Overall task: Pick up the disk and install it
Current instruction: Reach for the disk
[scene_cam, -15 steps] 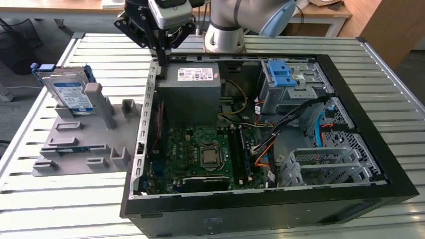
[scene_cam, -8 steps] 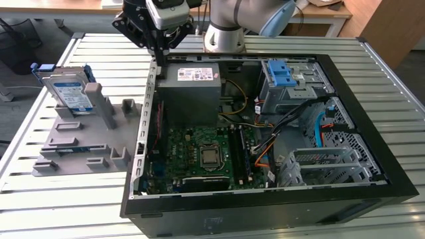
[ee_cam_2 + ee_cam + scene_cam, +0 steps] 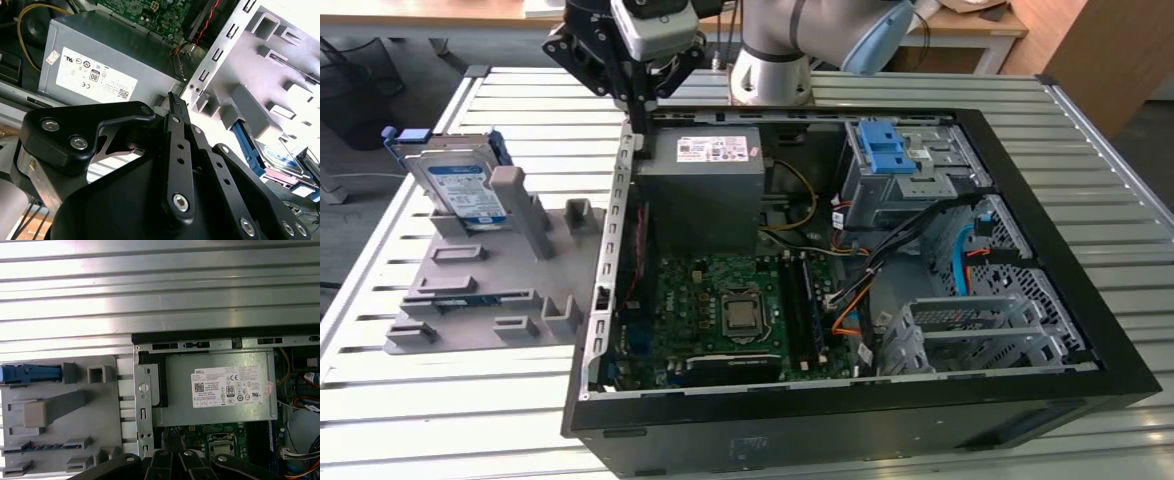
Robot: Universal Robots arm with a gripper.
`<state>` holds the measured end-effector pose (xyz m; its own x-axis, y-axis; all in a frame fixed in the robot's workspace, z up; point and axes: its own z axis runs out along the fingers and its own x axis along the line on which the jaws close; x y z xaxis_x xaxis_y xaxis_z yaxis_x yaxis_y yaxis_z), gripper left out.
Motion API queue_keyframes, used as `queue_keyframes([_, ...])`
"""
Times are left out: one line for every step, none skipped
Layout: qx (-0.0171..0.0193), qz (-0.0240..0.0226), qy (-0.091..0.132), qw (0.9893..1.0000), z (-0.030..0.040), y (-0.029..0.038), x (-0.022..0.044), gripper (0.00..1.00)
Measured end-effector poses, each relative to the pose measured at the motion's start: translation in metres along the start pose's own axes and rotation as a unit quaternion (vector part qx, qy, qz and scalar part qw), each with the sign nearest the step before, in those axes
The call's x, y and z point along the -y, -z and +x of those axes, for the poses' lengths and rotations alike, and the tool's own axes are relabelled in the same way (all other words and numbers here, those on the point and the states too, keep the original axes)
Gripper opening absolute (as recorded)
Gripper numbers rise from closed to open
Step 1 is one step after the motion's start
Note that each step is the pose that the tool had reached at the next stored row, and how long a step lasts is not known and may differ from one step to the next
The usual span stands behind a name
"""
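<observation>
The black gripper, fingers pinched together and empty, hovers over the rim of the open black computer case. The silver, blue-framed disk stands at the gripper's eight o'clock. Swinging across low could clip that rim.

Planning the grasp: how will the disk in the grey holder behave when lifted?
Likely stiff and heavy for its size: the disk looks metal-cased. Standing on edge in the grey holder, it might tip if pushed.

Bright scene; strong glare whitens the slatted table.
</observation>
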<state>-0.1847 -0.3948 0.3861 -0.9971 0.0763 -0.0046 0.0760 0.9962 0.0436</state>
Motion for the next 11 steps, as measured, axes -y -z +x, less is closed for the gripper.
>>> queue_keyframes([0.0000,0.0000,0.000,1.0000,0.0000,0.0000,0.0000,0.11])
queue_keyframes([0.0000,0.0000,0.000,1.0000,0.0000,0.0000,0.0000,0.11])
queue_keyframes([-0.0001,0.0000,0.000,1.0000,0.0000,0.0000,0.0000,0.11])
queue_keyframes([-0.0001,0.0000,0.000,1.0000,0.0000,0.0000,0.0000,0.11])
queue_keyframes([-0.0001,0.0000,0.000,1.0000,0.0000,0.0000,0.0000,0.11])
queue_keyframes([0.0000,0.0000,0.000,1.0000,0.0000,0.0002,0.0000,0.11])
queue_keyframes([0.0000,-0.0001,0.000,1.0000,0.0000,0.0007,0.0000,0.11])
queue_keyframes([-0.0001,0.0000,0.000,1.0000,0.0000,0.0016,-0.0001,0.11])
queue_keyframes([-0.0001,0.0000,0.000,1.0000,0.0000,0.0031,-0.0002,0.11])
queue_keyframes([-0.0001,0.0000,0.000,1.0000,-0.0001,0.0044,-0.0002,0.11])
queue_keyframes([-0.0001,0.0000,0.000,1.0000,-0.0001,0.0055,-0.0003,0.11])
